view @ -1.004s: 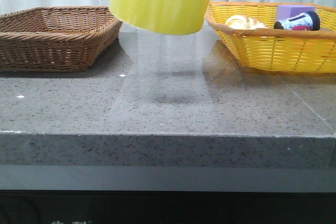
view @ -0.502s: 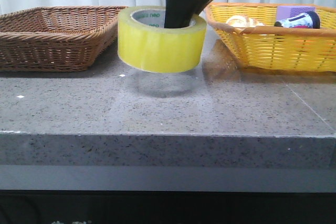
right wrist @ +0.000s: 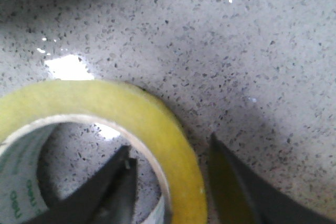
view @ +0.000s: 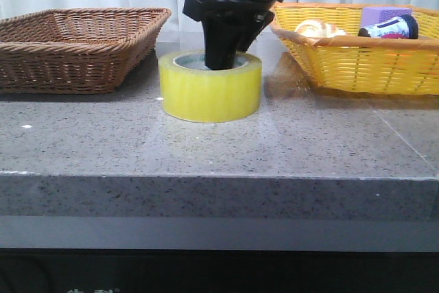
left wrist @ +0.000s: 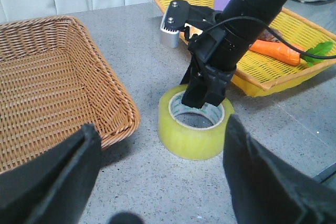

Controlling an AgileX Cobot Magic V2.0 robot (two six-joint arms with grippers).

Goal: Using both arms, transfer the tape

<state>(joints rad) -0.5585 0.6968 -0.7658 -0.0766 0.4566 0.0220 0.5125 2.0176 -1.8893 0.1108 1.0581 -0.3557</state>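
The tape (view: 210,87) sits flat on the grey speckled desk (view: 219,149), core upward, toward the far edge near its middle, between the brown wicker basket (view: 75,46) at the far left corner and the yellow basket (view: 357,53) at the far right corner. It touches neither basket.

The right claw (view: 221,60) comes down from above with one finger inside the white core and the other outside the yellow wall. In the right wrist view the roll's wall (right wrist: 157,129) lies between the two fingers (right wrist: 113,187), with a visible gap on each side; the claw straddles the wall narrowly parted and is not pressed onto it.

The left claw (left wrist: 157,182) hangs over the desk on the near side of the tape, well apart from it, its two dark fingers (left wrist: 52,177) spread wide and holding nothing.

In the yellow basket: a purple block (view: 385,14), a dark bottle (view: 389,28) and a pale rounded item (view: 319,29). The left wrist view adds a carrot (left wrist: 273,52) there
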